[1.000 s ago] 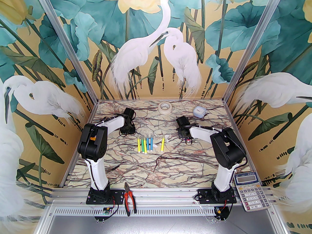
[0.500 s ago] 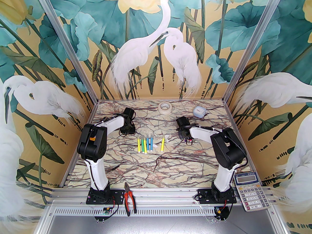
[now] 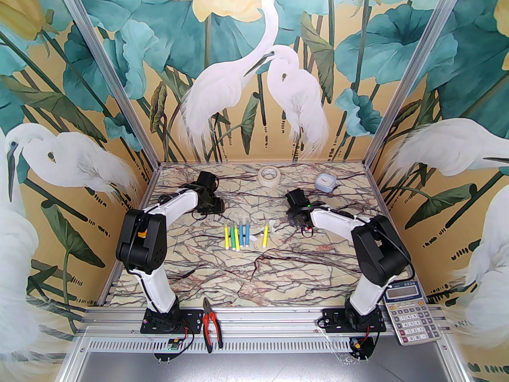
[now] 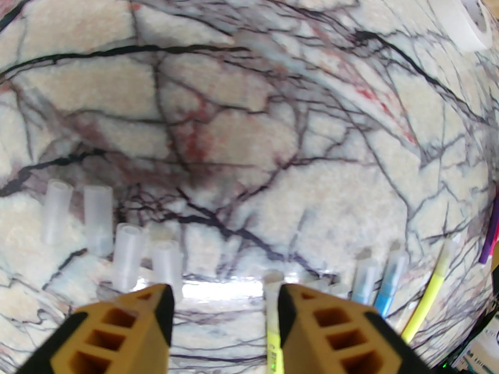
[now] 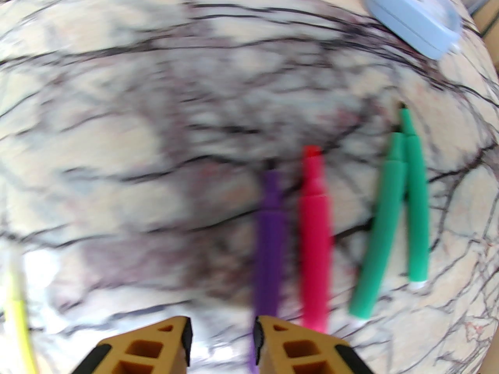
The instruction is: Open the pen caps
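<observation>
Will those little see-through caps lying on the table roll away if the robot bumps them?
Probably. The small translucent plastic caps are round tubes lying sideways on the marble-patterned table, so a nudge likely rolls them. They look hollow and thin, so probably very light.

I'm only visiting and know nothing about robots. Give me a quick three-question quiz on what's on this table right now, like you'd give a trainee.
1. True or false: the left gripper is shut on a blue pen.
2. What lies on the front rail between the two arm bases? A) scissors B) pliers C) a stapler
3. Fill in: in the right wrist view, the two pens farthest to the right are coloured ____.

Key: 1 false, its jaws stand open; 2 B; 3 green.
</observation>
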`<state>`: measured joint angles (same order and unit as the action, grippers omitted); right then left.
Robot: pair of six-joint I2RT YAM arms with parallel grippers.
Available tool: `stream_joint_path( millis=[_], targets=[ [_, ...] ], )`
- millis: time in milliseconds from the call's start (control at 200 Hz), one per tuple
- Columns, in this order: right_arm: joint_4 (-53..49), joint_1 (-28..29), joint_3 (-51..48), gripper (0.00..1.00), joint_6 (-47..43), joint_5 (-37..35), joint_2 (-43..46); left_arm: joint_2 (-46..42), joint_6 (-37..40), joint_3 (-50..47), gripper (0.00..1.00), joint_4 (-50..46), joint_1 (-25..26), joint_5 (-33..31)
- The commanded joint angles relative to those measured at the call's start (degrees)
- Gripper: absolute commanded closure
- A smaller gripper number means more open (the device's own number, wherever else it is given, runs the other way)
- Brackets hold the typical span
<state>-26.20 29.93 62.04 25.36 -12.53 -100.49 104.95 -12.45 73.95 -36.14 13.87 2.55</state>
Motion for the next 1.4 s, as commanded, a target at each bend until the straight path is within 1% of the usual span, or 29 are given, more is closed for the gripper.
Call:
stream_joint_path(
  millis=[0, 135, 250, 410, 750, 1080, 1341, 1396],
  targets=[
    [-0.35, 2.25, 1.83, 0.65, 1.74, 3.52, 0.71, -3.51, -0.12, -2.13, 0.41, 4.02, 0.08, 3.64],
    [0.11, 5.63, 2.21, 0.63, 3.59, 5.56, -0.06, -5.98, 0.05, -4.56, 0.35, 7.29, 0.1, 6.42],
    [3.39, 8.04, 0.56, 0.58, 4.17, 7.87, 0.95, -8.05, -0.32, -7.03, 0.33, 11.23, 0.11, 8.73],
    [4.93, 9.21, 0.16, 0.56, 6.09, 11.81, 0.42, -10.06, -2.51, -10.92, 0.32, 18.12, 0.08, 13.1],
    [1.03, 12.15, 3.0, 0.56, 6.58, 11.46, -3.42, -10.4, -3.9, -13.32, 0.28, 22.46, 0.06, 14.57],
    [-2.11, 14.01, 6.92, 0.57, 5.67, 10.24, -8.02, -10.29, -4.1, -12.9, 0.27, 22.26, 0.11, 14.81],
    [-4.73, 14.21, 9.83, 0.61, 3.5, 7.04, -11.77, -10.29, -3.88, -13.11, 0.27, 21.77, 0.06, 14.77],
    [-5.06, 14.19, 10.09, 0.64, 3.22, 6.59, -12.14, -10.35, -3.86, -13.21, 0.27, 21.64, 0.11, 14.69]
  ],
)
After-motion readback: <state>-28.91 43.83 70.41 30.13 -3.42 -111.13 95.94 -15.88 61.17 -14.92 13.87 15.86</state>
